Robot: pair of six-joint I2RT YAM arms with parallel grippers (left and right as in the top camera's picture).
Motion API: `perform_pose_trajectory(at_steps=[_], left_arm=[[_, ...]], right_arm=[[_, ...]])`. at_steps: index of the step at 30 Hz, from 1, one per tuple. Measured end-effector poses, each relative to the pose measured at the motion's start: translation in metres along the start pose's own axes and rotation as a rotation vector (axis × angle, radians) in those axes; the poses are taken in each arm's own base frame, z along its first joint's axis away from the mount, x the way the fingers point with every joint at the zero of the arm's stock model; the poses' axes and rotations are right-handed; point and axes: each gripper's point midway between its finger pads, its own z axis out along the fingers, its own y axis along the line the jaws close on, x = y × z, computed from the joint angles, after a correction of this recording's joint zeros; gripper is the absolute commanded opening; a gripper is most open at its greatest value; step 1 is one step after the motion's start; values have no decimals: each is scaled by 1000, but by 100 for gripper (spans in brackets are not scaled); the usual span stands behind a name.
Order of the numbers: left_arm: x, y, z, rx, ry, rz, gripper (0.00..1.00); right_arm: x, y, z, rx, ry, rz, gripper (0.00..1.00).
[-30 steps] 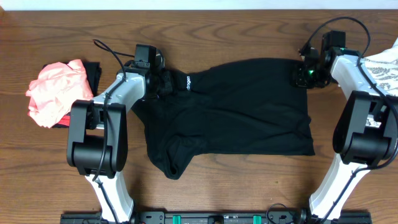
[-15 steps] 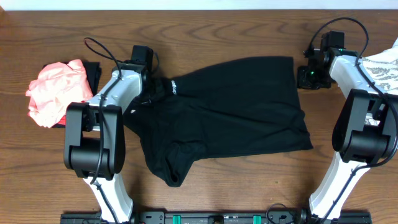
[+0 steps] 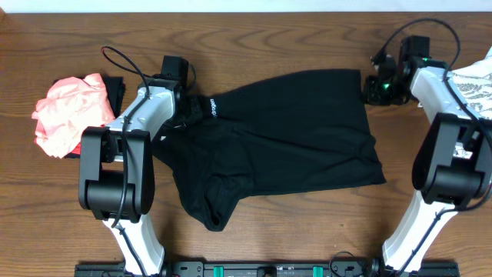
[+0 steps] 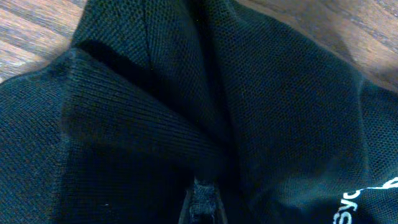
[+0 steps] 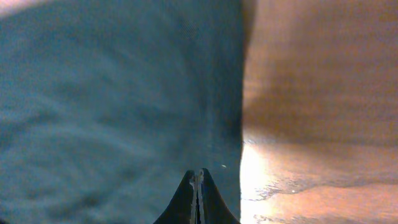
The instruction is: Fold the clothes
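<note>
Black garment pinched in left jaws.

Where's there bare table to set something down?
Bare wooden table shows in front of the large black fabric garment, and along the far edge behind it. Crowded: crumpled coral-pink garment far left, white patterned cloth far right.

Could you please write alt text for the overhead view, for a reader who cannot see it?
A black garment lies spread on a wooden table, the left gripper shut on its upper left corner and the right gripper shut at its upper right corner. A crumpled pink garment lies far left.
</note>
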Motion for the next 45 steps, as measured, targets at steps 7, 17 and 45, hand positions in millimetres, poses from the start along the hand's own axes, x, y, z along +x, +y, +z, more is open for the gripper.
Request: perform_pose_trajectory(at_steps=[7, 17, 45], left_arm=[[-3, 1, 0, -8, -14, -4, 27], [-4, 2, 0, -11, -16, -4, 29], [-12, -5, 0, 23, -48, -15, 63]], right_arm=[[-25, 32, -22, -35, -81, -81, 1], [-1, 60, 51, -49, 38, -152, 1], [-5, -21, 41, 77, 18, 122, 1]])
